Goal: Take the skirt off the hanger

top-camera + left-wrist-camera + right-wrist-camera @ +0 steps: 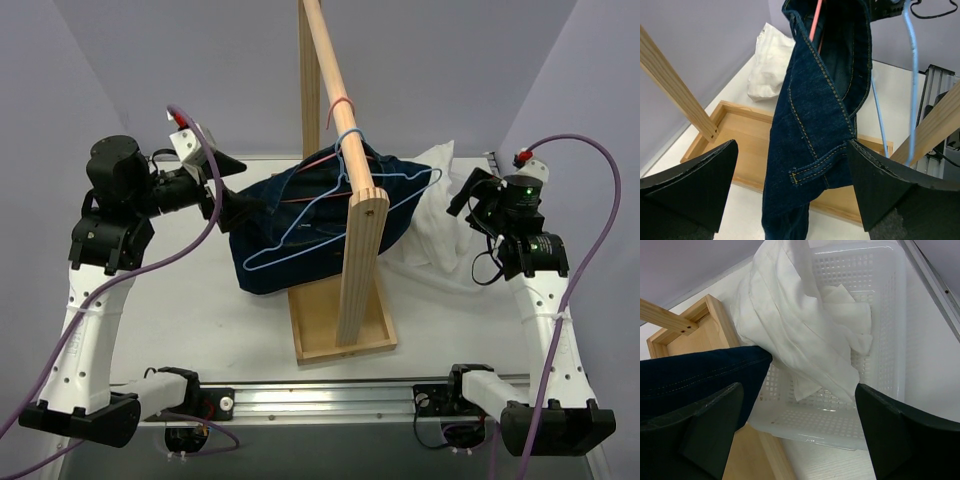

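A dark blue denim skirt (300, 225) hangs on a red wire hanger (345, 195) hooked over the wooden rail (335, 75) of a rack. My left gripper (228, 190) is open at the skirt's left edge; in the left wrist view the skirt (815, 130) hangs between the open fingers (875, 185), its belt loop touching or nearly touching the right finger. My right gripper (462, 195) is open and empty at the skirt's right side, above the white basket (880, 385); the skirt's hem (700, 375) shows at its left finger.
The rack's wooden base tray (340, 330) and upright post (360, 270) stand mid-table. A white perforated basket holds white cloth (790, 315) at the right, also in the top view (430, 230). The red hanger's hook is over the rail.
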Tool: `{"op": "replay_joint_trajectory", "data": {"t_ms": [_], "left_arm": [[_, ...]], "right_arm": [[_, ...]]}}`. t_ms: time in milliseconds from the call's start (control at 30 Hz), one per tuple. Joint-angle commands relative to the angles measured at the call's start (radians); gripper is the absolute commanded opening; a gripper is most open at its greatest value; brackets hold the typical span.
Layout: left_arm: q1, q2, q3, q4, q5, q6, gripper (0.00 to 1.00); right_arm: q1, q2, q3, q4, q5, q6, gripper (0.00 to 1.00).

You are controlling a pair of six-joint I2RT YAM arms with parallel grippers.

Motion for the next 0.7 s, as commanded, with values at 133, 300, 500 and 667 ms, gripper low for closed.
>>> {"op": "replay_joint_trajectory", "data": {"t_ms": [133,300,500,667], "left_arm": [[0.008,0.074,0.025,-0.049,0.012,0.036,0.98],[0.007,0.125,0.022,-0.046,0.03,0.042,0.98],[-0.001,0.14,-0.018,-0.006,0.074,0.021,0.55],[-0.038,0.145,-0.012,0.028,0.043,-0.028,0.03]], "right_arm": [[0.0,-0.05,0.005,0.0,-0.014,-0.019,0.9],[0.0,-0.057,0.0,0.003,-0.014,-0.021,0.89],[0.0,-0.065,-0.003,-0.001,-0.014,-0.022,0.89],[0.0,-0.073,0.005,-0.015,-0.014,-0.034,0.89]]}}
